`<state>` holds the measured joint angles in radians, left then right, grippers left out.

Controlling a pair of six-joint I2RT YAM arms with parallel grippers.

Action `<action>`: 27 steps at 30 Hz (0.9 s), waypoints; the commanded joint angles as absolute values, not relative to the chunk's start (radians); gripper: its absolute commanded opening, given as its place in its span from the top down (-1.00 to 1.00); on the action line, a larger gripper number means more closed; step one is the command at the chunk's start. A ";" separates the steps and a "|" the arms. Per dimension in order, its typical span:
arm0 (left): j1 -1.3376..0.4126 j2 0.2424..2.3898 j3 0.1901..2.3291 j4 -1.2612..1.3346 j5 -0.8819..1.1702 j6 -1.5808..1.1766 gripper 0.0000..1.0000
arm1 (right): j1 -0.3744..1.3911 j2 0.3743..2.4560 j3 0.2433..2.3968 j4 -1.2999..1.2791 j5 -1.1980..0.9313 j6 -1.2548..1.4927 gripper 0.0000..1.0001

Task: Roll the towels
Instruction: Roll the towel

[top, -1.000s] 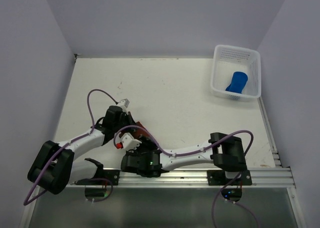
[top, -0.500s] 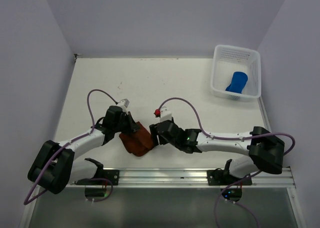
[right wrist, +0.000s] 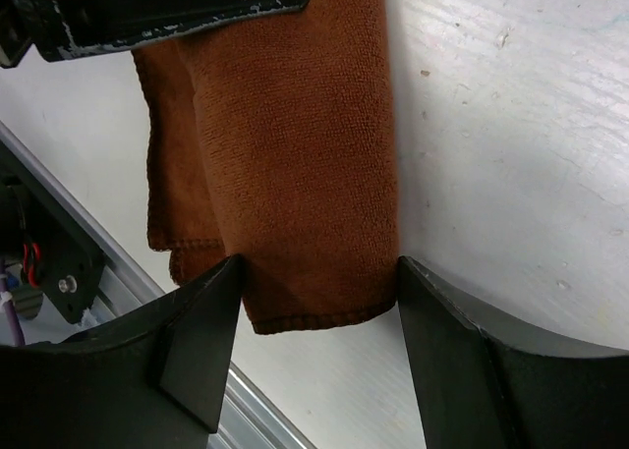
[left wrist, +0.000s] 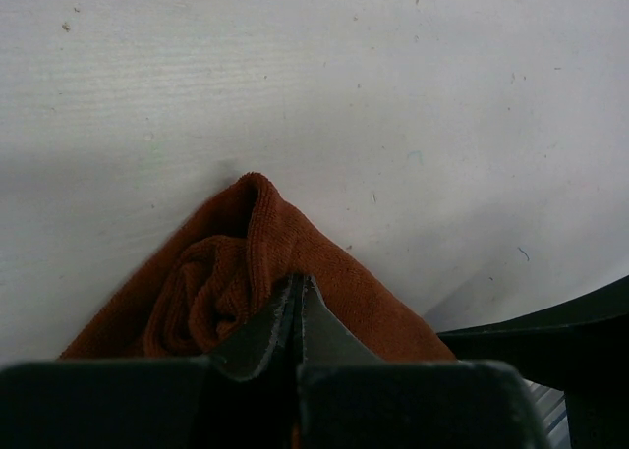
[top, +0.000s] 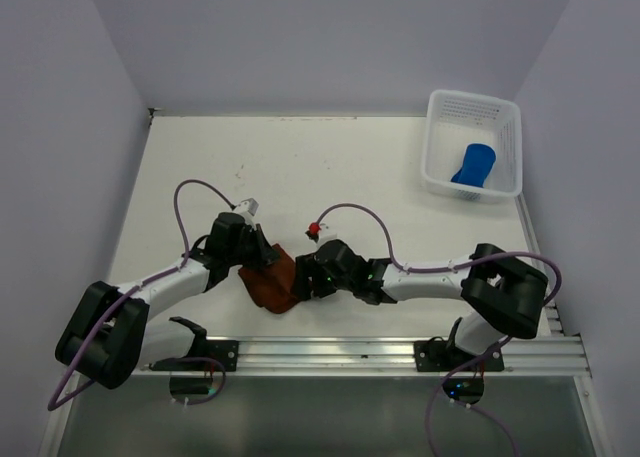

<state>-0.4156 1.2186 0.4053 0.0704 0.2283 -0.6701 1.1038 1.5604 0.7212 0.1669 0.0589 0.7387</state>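
**Top external view.** The brown towel (top: 272,280) lies partly rolled on the white worktop (top: 330,177). The blue towel (top: 473,164) sits as a tight bundle in the basket (top: 428,152), well away from the brown towel to its far right.

**Left wrist view.** The left jaws are clenched on a fold of the brown towel (left wrist: 344,282), beside its coiled core.

**Right wrist view.** The right jaws are released, spread either side of the brown towel's (right wrist: 295,154) free end without squeezing it.

**Handling (judged).** The cloth looks light, limp and napped. It should be easy to pinch and not fragile, but it will likely uncoil if let go. Take hold across the whole thickness of the roll, not of a single layer.

**Surface and room.** The worktop is smooth, matt and lightly scuffed, so the cloth may slide on it. A metal rail (top: 400,349) runs just nearer than the brown towel, bare worktop lies beyond it, and plain walls (top: 330,37) enclose the space.
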 commanded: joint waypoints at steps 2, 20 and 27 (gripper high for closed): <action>-0.420 1.215 0.380 0.034 0.202 -0.661 1.00 | 1.100 1.592 0.739 0.218 0.026 0.758 -0.29; -0.420 1.114 0.494 0.016 0.206 -0.647 1.00 | 1.120 1.491 0.758 0.025 0.266 0.630 1.00; -0.420 1.085 0.633 -0.054 0.207 -0.594 1.00 | 1.235 1.427 0.776 -0.087 0.541 0.493 1.00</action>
<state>-0.4160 1.1088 0.5770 -0.0322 0.2047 -0.6334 1.1793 1.4590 0.7406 -0.0105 0.3420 0.5888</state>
